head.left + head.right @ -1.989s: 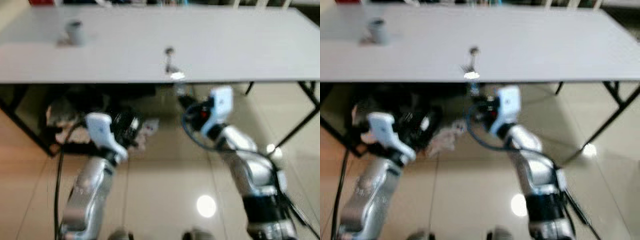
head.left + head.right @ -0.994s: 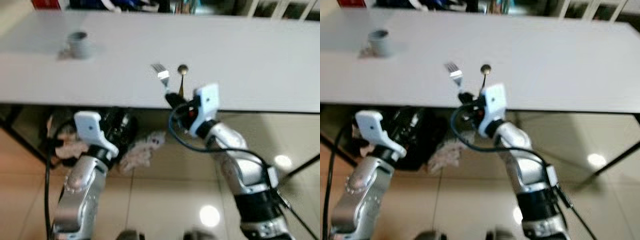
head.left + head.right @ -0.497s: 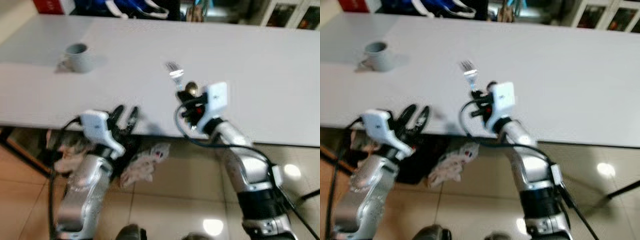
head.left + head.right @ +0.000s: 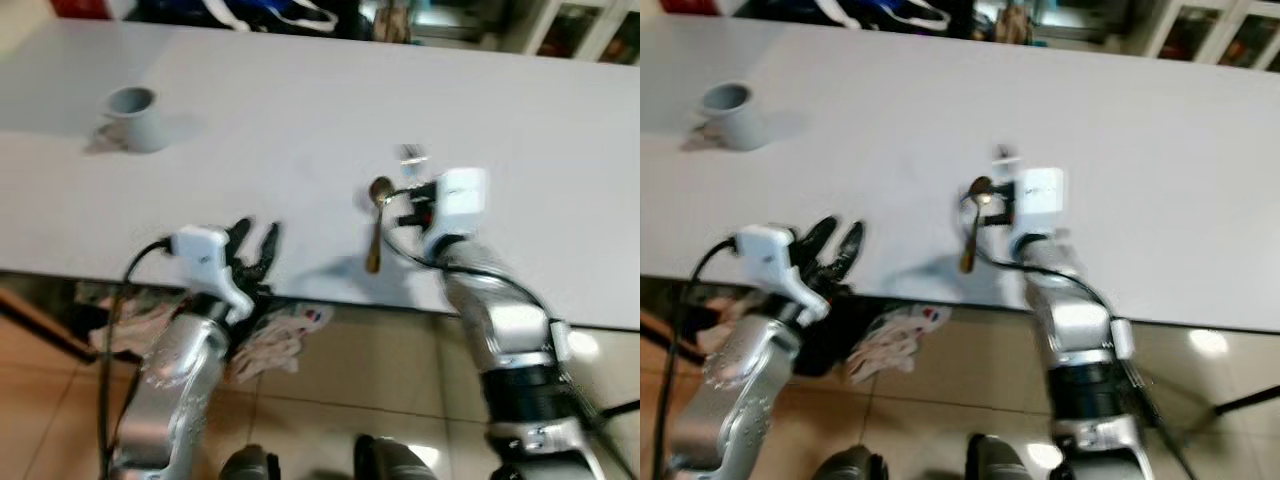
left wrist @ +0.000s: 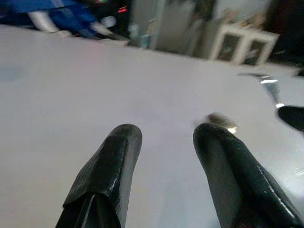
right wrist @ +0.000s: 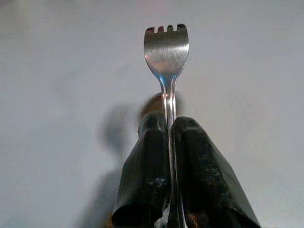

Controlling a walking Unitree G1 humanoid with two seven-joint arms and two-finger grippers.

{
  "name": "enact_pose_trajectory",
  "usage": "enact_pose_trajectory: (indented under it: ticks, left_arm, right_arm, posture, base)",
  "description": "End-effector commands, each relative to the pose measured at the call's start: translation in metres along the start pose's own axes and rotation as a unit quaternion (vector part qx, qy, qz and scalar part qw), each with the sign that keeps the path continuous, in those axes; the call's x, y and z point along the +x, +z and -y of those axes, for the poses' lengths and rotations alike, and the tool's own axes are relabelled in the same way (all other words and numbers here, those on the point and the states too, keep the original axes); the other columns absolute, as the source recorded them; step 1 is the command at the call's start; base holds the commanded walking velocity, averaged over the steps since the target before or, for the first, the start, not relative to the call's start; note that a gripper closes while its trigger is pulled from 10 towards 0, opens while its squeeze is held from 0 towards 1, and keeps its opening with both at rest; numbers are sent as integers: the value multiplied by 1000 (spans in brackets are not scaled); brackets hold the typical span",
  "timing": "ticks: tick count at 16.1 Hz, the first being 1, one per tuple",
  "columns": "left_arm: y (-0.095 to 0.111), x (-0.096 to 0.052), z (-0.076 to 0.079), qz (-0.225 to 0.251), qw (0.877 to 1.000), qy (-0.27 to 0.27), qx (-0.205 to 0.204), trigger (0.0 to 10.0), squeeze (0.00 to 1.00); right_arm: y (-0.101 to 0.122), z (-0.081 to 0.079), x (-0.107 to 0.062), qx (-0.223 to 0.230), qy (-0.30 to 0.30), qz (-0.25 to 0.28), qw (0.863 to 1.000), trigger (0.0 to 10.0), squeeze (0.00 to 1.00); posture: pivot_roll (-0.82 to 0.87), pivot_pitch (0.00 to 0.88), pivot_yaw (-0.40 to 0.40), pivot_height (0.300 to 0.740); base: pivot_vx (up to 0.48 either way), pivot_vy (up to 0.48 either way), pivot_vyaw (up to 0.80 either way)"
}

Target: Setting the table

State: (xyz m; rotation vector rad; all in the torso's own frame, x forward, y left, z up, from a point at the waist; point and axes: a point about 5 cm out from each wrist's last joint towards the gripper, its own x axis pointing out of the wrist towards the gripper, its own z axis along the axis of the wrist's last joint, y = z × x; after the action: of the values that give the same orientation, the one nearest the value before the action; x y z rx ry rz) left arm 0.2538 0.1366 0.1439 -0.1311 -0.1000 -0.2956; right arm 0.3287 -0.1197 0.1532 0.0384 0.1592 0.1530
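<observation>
We stand at the near edge of a long white table [image 4: 300, 110] with a plain matte top. A grey mug [image 4: 135, 103] sits toward our far left on it. Beyond the far edge the room is dim and blurred: we make out something blue [image 4: 265, 10] and pale cabinet doors [image 4: 580, 30], nothing sharper. Below the table edge lies glossy tan tile floor [image 4: 330, 390], and a crumpled pale cloth [image 4: 270, 340] lies under the table near our left arm.

Our right gripper [image 6: 167, 137] is down at the table top, its fingers [image 6: 194, 156] closed on the handle of a silver fork [image 6: 166, 47], tines pointing away from the wrist. In the head views the fork's tip is small and smeared. A gold-toned spoon [image 4: 376, 222] shows just beside that gripper; whether it is also held or lies on the table, we cannot tell.

Our left gripper [image 5: 164, 142] hovers at the near table edge, fingers [image 5: 114, 166] apart with nothing between them. Motion blur softens the head views.
</observation>
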Motion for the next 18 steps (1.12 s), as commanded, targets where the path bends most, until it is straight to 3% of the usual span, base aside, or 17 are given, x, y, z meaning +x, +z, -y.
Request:
enact_pose_trajectory:
  ticks: [1, 4, 7, 11, 15, 18]
  left_arm:
    - [2, 0, 6, 0, 1000, -4, -1, 10000, 0]
    - [-2, -5, 11, -11, 1000, 0, 2, 10000, 0]
    - [-1, -10, 14, -15, 1000, 1, 3, 10000, 0]
    - [-1, -16, 18, -24, 1000, 5, 3, 10000, 0]
    - [5, -19, 24, -23, 1000, 2, 9, 10000, 0]
    - [7, -22, 24, -22, 1000, 9, 11, 10000, 0]
  right_arm:
    - [-2, 10, -7, 2, -24, -5, 1000, 10000, 0]
    - [-9, 12, -14, 11, -48, -12, 999, 10000, 0]
    - [-1, 20, -7, 12, -75, 0, 997, 10000, 0]
    - [-3, 9, 0, 30, -39, -1, 999, 10000, 0]
    - [18, -4, 8, 50, -2, 41, 998, 10000, 0]
    - [12, -4, 6, 17, -20, 23, 999, 10000, 0]
  posture:
    - [-127, 154, 3, 740]
    - [-134, 183, 7, 740]
    - [-132, 210, 6, 740]
    - [-130, 244, 5, 740]
    - [-115, 284, -2, 740]
    - [-111, 291, -9, 740]
  base:
    - [0, 0, 0]
    - [0, 0, 0]
    - [0, 0, 0]
    - [0, 0, 0]
    - [0, 0, 0]
    - [0, 0, 0]
